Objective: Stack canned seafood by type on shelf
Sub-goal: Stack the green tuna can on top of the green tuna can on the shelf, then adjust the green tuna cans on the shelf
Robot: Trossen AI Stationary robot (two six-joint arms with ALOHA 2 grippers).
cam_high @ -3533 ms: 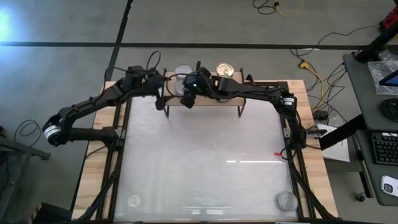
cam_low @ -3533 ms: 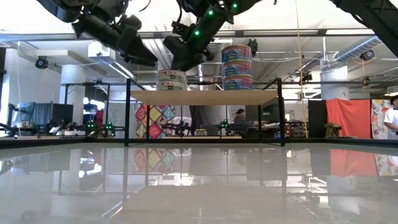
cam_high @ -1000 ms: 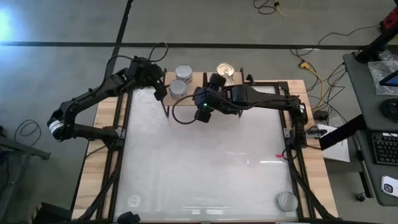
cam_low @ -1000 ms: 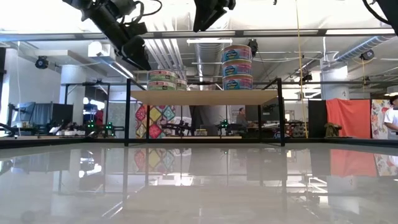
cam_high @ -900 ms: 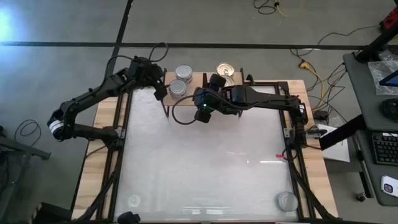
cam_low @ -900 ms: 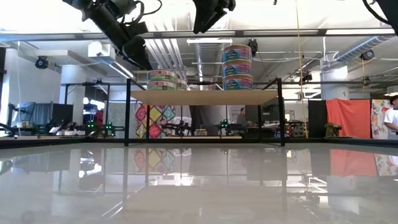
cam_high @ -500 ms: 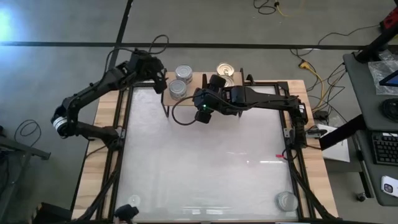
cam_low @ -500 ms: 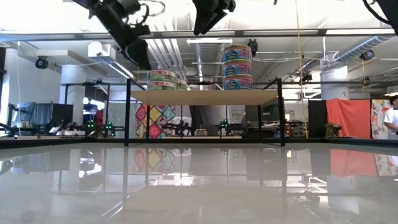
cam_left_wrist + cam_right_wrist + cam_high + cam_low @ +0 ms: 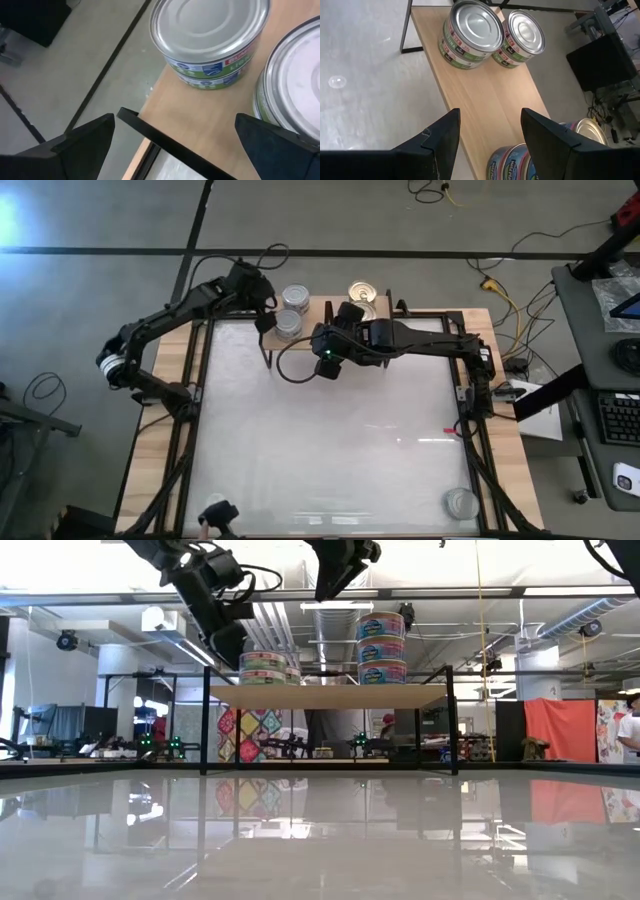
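Observation:
The shelf [image 9: 322, 309] stands at the table's far edge. On its left end are two stacks of silver-topped tins [image 9: 287, 323] [image 9: 294, 298], each two high [image 9: 268, 668]. A gold-topped stack [image 9: 362, 292], three high [image 9: 381, 645], stands toward its right end. My left gripper [image 9: 266, 313] hangs open just left of the silver stacks, above the shelf's left corner [image 9: 150, 107]; the nearer stack [image 9: 210, 35] lies ahead of its fingers. My right gripper [image 9: 322, 352] hovers open over the shelf's near edge, nothing between its fingers [image 9: 490, 117].
The shelf's thin black legs [image 9: 204, 730] stand on the glossy white table top [image 9: 330, 440]. Small clear round things lie at the near right corner [image 9: 460, 502] and near left corner [image 9: 214, 504]. The wide middle of the table is bare.
My left gripper has swung toward the table's far edge, closing in on the silver-topped tins at the shelf's left end, its fingers still wide apart. The right arm has risen and shifted sideways.

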